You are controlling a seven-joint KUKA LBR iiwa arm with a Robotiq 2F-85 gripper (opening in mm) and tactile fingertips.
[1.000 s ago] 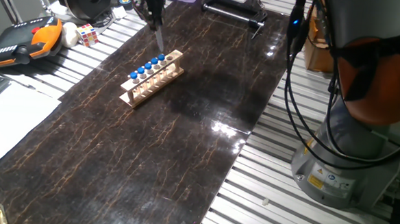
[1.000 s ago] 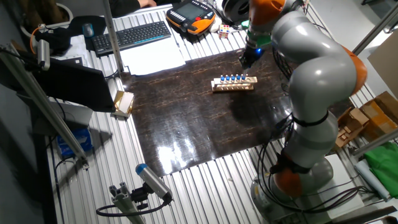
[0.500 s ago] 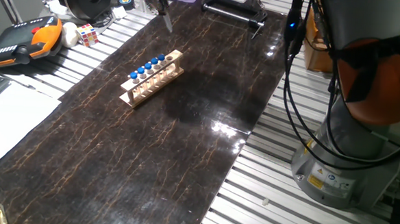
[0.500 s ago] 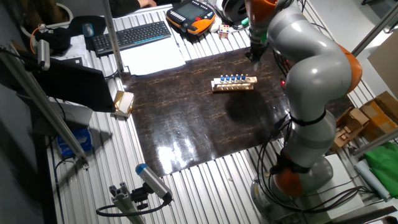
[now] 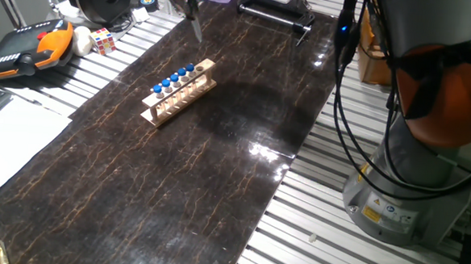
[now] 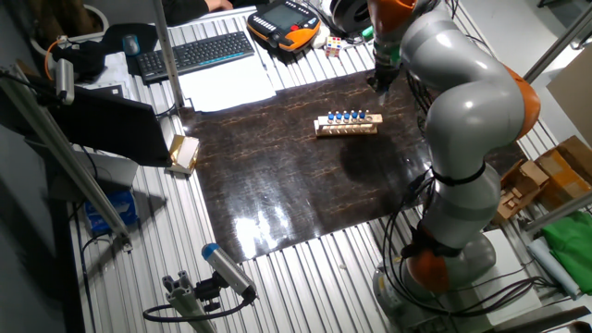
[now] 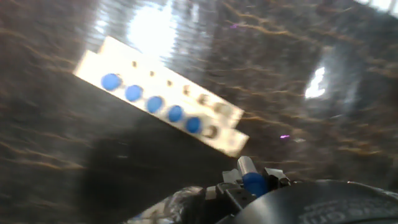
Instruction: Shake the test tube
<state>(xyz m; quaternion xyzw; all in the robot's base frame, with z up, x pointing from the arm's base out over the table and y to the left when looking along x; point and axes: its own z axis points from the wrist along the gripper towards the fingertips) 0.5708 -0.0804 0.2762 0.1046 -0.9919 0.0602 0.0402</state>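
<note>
- The two-finger gripper (image 7: 252,186) is gripping a slender clear blue-capped test tube (image 5: 196,26).
- It is hanging above the light wooden rack (image 5: 179,91), apart from it.

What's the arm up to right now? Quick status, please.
Gripper shut on tube, raised above the table. Rack below holds five capped tubes, end hole empty. Nothing in the way.

Arm reaches over far end of table, big grey elbow bent high, wrist pointing down. Gripper (image 5: 194,21) hangs well above surface, fingers closed round the test tube (image 7: 252,182), blue cap up betw. them, tube tilted slightly.
</note>
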